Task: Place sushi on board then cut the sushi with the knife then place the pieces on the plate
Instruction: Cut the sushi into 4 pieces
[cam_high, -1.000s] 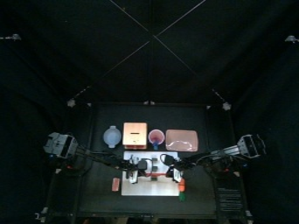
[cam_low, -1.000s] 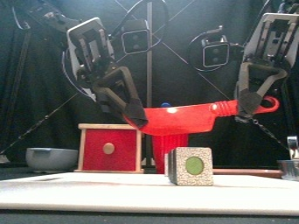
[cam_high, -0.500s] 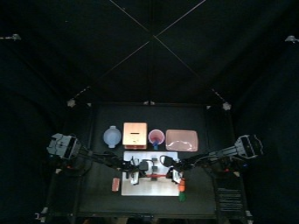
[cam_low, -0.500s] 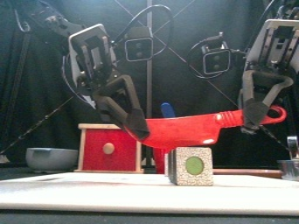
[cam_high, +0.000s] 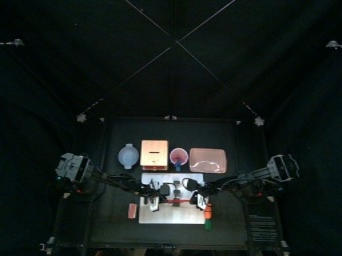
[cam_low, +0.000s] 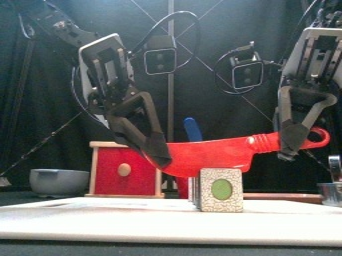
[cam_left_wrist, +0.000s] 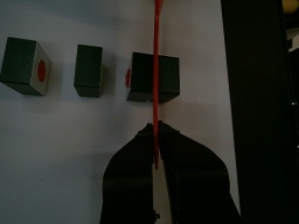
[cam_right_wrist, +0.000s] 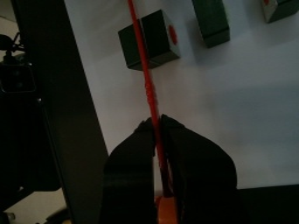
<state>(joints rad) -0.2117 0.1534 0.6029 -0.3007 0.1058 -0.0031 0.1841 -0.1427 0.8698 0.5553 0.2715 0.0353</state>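
The left gripper (cam_low: 156, 156) and the right gripper (cam_low: 285, 144) are both pinching the red knife (cam_low: 214, 152), one at the blade's tip and the other at the handle end. It is hanging tilted right over a sushi piece (cam_low: 221, 189) on the white board (cam_low: 94, 215); I cannot tell whether it is touching. A second piece (cam_left_wrist: 87, 70) and a third piece (cam_left_wrist: 26, 66) are lying apart beside it.

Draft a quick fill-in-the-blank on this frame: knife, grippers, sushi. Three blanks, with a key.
1. The left gripper and the right gripper each grip one end of a ___ knife.
2. The left wrist view shows ___ sushi pieces on the board.
3. In the front view the knife is ___ the front sushi piece, not beside it.

Missing words: red; three; above
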